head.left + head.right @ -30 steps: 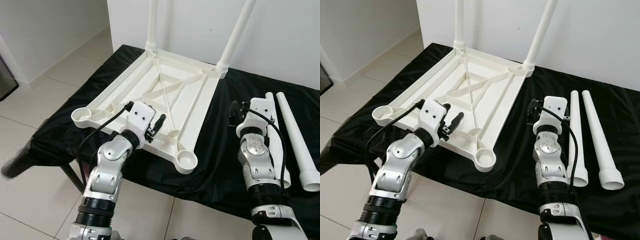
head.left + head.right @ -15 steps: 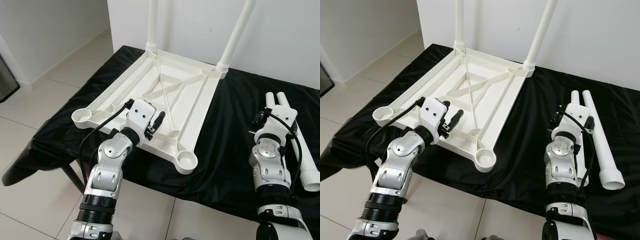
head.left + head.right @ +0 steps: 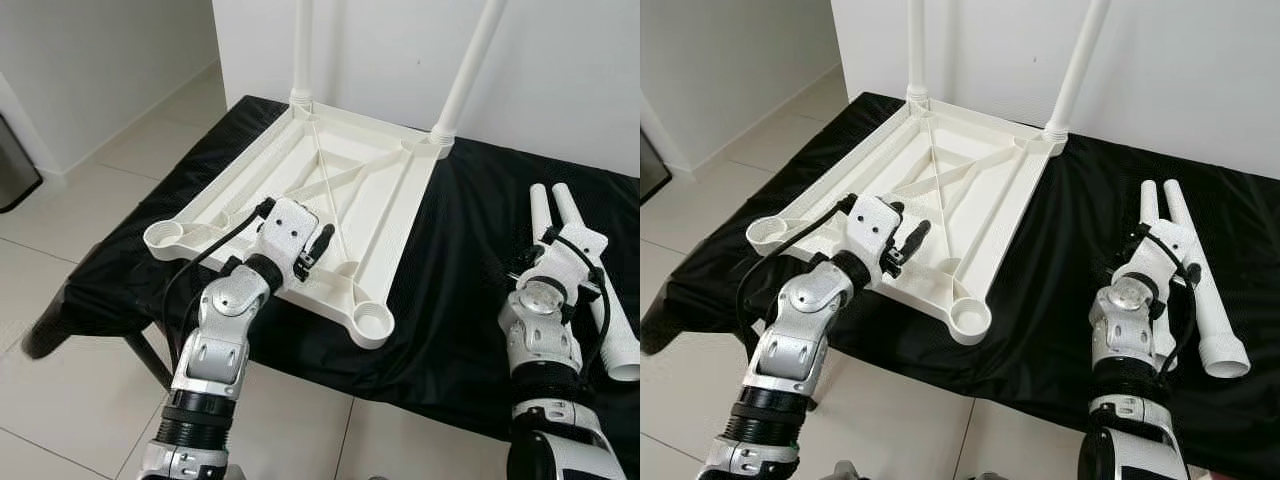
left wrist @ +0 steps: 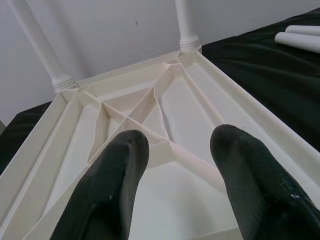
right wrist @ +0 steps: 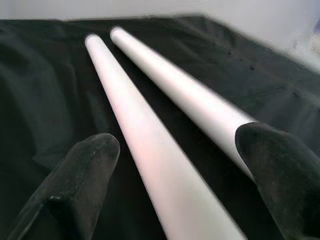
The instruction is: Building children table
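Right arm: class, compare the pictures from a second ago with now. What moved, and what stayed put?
The right tool swung rightwards, away from the table top, and now hangs open over the two loose legs without gripping either. The left tool stayed open above the table top; the two fitted legs are unchanged.

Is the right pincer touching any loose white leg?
Cannot tell. In the right wrist view, the open right pincer straddles only the left loose leg, no plain contact or gap.

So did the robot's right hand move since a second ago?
Yes. The right gripper swung toward the robot's right, away from the upturned tabletop, and is now over the two loose legs on the black cloth, fingers open around only one of them.
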Motion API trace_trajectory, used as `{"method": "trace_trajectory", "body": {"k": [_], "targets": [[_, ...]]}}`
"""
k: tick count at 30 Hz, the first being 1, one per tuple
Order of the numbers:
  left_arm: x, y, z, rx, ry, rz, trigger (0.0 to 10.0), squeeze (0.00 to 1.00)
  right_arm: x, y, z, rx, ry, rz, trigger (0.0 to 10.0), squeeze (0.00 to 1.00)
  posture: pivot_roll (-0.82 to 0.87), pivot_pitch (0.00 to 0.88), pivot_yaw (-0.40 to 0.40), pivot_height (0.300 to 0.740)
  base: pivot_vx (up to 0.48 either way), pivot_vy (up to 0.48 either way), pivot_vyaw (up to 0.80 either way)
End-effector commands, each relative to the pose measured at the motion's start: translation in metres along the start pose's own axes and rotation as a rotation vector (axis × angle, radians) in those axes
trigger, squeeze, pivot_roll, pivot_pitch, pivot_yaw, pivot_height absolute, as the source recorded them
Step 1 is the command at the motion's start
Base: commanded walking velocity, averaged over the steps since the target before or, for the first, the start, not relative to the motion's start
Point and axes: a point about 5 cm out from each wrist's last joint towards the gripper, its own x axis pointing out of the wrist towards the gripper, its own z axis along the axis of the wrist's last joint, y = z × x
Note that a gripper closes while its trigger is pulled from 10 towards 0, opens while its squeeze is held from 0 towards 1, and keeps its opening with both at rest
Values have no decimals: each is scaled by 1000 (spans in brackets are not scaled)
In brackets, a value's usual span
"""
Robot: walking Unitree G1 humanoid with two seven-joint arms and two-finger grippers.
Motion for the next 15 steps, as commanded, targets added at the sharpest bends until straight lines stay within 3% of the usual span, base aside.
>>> {"method": "trace_trajectory", "body": {"k": [1,8,15], "targets": [[0,5,3,-1,-1,138,10000,0,-2,2,-15,62,134,-10,10000,0,1,0,-33,740,0,0,0],[0,6,5,2,-5,142,10000,0,-3,3,-27,100,247,-14,10000,0,-1,0,-33,740,0,0,0],[0,4,8,-1,-16,120,10000,0,-5,5,-28,85,246,8,10000,0,-3,0,-33,740,0,0,0]]}}
